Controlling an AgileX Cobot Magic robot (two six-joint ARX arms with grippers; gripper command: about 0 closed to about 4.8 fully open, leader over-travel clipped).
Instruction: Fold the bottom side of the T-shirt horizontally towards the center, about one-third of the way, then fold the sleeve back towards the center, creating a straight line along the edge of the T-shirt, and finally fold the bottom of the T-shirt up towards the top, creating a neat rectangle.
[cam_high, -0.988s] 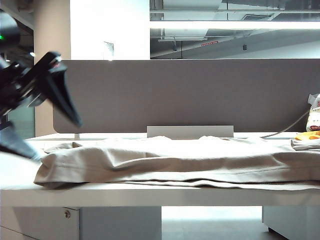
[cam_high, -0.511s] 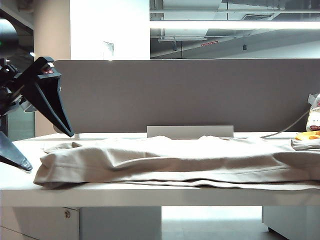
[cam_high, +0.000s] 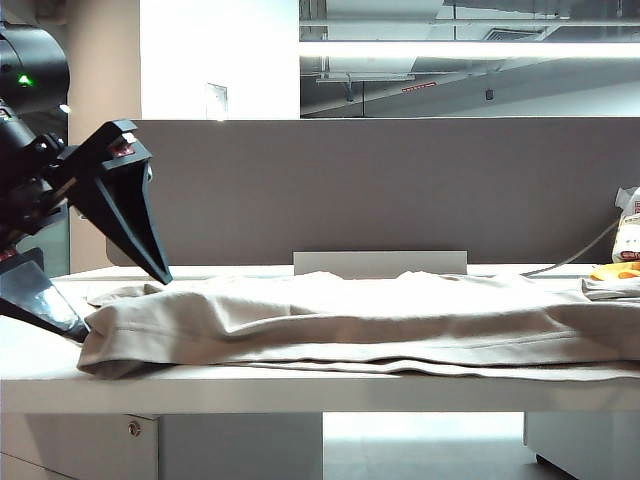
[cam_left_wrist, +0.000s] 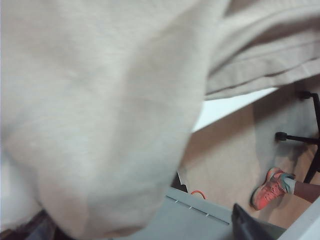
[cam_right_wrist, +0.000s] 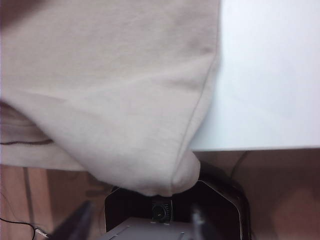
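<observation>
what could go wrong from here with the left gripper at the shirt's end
1. The left gripper stands wide open at the left end of the T-shirt, one finger at the cloth's edge; closing there may catch only the top layer or miss.
2. The shirt is already layered near the table front edge, so a pull could drag the folds apart.
3. The right gripper has cloth in front of it; its grip is unclear.

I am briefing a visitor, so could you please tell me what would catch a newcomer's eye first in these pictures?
The large beige-cream knit T-shirt lies folded lengthwise across nearly the whole white desk, before a grey fabric divider panel. At the exterior view's left edge, the black left gripper stands wide open astride the shirt's end. In the right wrist view, cloth bulges between the right gripper's blurred fingers.
</observation>
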